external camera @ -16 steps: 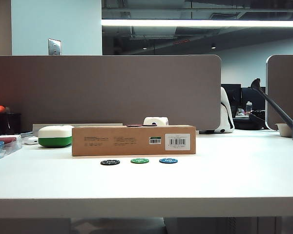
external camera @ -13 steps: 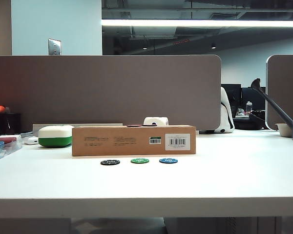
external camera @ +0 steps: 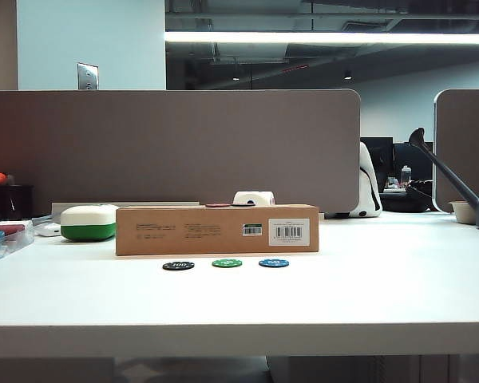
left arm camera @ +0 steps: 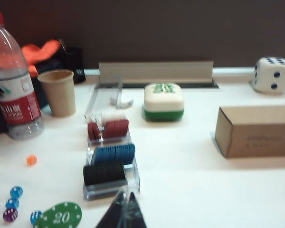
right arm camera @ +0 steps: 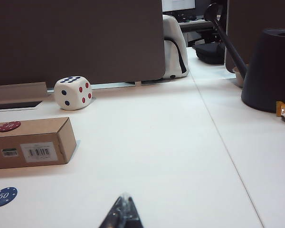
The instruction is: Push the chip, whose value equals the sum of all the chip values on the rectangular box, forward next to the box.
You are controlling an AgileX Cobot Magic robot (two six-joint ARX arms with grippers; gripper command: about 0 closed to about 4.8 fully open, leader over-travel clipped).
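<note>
Scanning white tabletop (external camera: pixel 367 295): long low brown cardboard box (external camera: pixel 216 230) lying crosswise mid-tabletop, long axis parallel to front edge. Three chips in a row just before its front face, apart from it: black chip marked 100 (external camera: pixel 178 266), small flat round green chip (external camera: pixel 227 262) in the middle, blue chip marked 50 (external camera: pixel 274 262). Two dark red chips (right arm camera: pixel 4 127) resting on box top; numbers unreadable.

Left claw (left arm camera: pixel 123 213) and right claw (right arm camera: pixel 123 213) well above tabletop at front edge, only dark tips showing, apparently pressed together, holding nothing. Neither claw visible in exterior view. Green chip absent from both wrist views; ahead of both claws, toward the box, between them. Nearer arm: cannot tell. Push to run from front edge toward box.

Versus earlier exterior frames: whole scene sits a touch to the left; chips and box unchanged relative to each other.
</note>
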